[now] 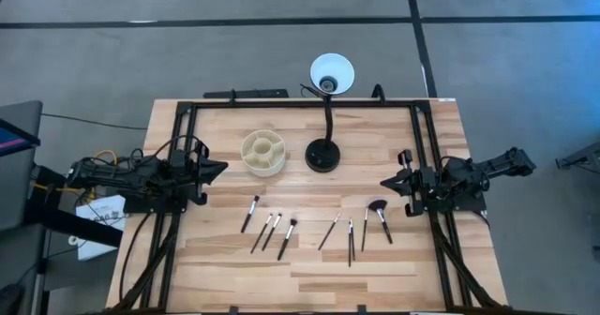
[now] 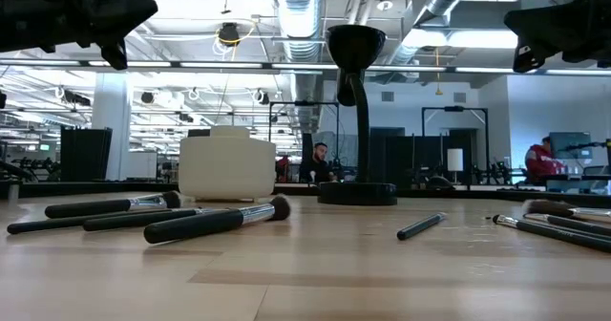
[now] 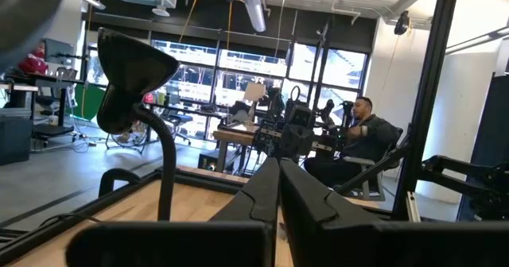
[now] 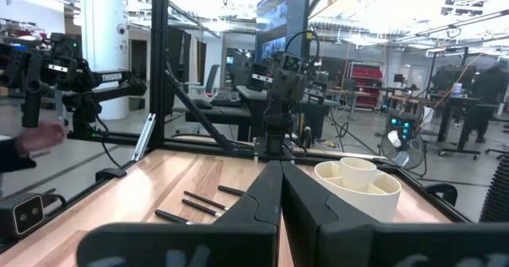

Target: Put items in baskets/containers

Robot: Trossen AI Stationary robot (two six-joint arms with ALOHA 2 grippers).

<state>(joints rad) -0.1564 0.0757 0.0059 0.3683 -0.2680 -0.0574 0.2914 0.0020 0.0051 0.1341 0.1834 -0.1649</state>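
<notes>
Several thin black-handled makeup brushes point(image 1: 287, 237) lie flat on the near half of the wooden table, one group point(image 2: 220, 221) nearer the left and one point(image 1: 351, 242) nearer the right, beside a fan-shaped brush point(image 1: 377, 206). The cream divided cup point(image 1: 263, 152) stands on the table left of the lamp; it also shows in the low view point(image 2: 227, 166) and the right wrist view point(image 4: 358, 183). My left gripper point(image 1: 221, 170) hovers shut at the table's left side, level with the cup point(image 3: 278, 179). My right gripper point(image 1: 385, 182) hovers shut at the right side, above the fan brush's end point(image 4: 281, 176).
A black desk lamp stands by its round base point(image 1: 323, 156) right of the cup, its white shade point(image 1: 332, 73) beyond the far edge. A black frame point(image 1: 300, 102) runs around the table. A person sits in the room behind point(image 3: 366, 132).
</notes>
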